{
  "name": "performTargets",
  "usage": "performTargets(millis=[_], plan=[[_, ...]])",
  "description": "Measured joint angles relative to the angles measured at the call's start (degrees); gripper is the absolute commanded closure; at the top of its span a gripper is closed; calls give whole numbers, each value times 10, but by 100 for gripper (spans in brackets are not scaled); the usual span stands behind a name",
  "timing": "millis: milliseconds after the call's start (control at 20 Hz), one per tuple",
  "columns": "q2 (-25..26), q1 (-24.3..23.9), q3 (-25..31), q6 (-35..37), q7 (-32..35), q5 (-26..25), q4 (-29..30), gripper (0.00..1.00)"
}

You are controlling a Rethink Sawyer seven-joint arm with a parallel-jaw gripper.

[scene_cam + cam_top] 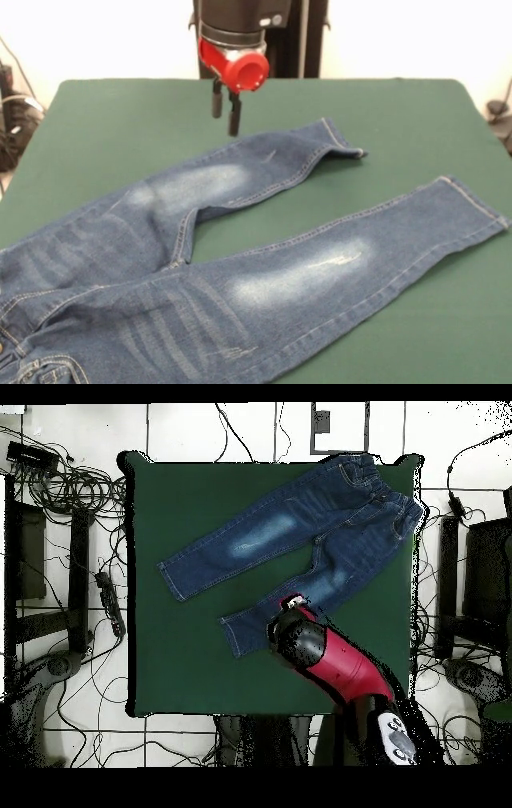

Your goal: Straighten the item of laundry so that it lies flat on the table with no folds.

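Observation:
The small blue denim jeans point(240, 264) lie spread on the dark green table point(112, 120), with faded whitish patches on both thighs. The waistband is at the near left corner, partly cut off, and the legs run to the right. The far leg's hem point(342, 146) is slightly turned over. The near leg's hem point(478, 210) lies flat. My gripper point(225, 109) hangs empty and open just above the far leg's upper edge. In the overhead view the jeans point(300, 534) lie diagonally, and the red arm point(330, 659) covers the gripper and part of the leg nearer the base.
The robot's black pedestal point(296, 36) stands at the table's far edge. Cables and dark equipment point(60, 494) lie on the floor around the table. Bare green felt point(180, 664) shows to the left of the arm in the overhead view.

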Motion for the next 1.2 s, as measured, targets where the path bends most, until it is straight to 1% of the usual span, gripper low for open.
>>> performTargets(millis=[100,400,500,800,1050,1200], plan=[[-9,-20,2,20,0,-41,0,0],[-22,-48,4,47,0,-99,0,0],[-22,-50,5,47,0,-109,0,0],[-19,-44,9,41,0,-114,2,0],[-18,-17,11,19,0,-113,11,0],[-18,-9,15,10,0,-110,16,0]])
